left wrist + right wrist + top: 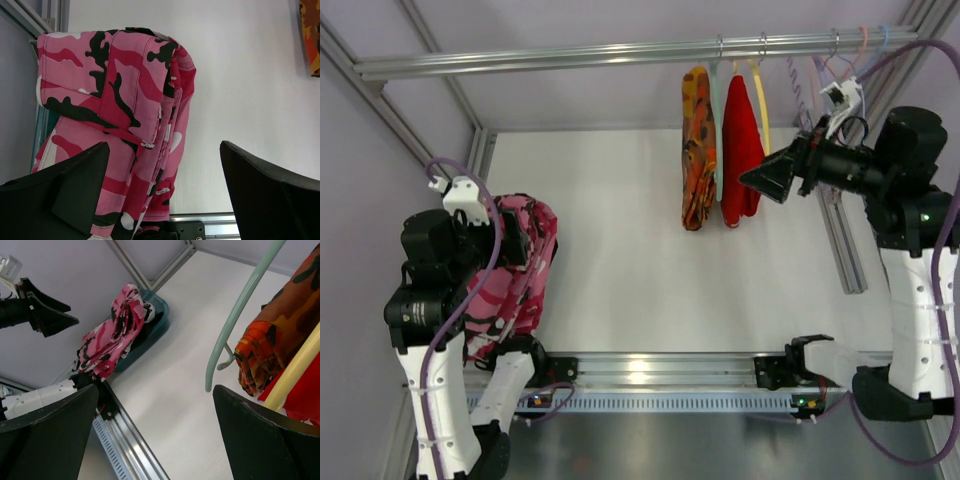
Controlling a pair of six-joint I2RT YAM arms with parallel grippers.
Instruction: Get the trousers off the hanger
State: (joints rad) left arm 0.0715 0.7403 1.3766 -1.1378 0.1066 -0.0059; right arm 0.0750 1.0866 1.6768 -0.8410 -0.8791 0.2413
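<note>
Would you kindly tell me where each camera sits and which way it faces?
Top: above and behind, looking down on table, rail, left arm, right arm.
Left wrist: on the left arm, facing the pink camouflage garment; open left claw shows.
Right wrist: on the right arm, facing hanger and trousers; open right claw shows.
Shared: all three show that garment.

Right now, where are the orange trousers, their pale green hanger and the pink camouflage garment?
trousers (698, 150), top view, middle of the hanging cloth.
hanger (240, 310), right wrist view, its sloping arm.
pink camouflage garment (125, 90), left wrist view, upper folded part.
</note>
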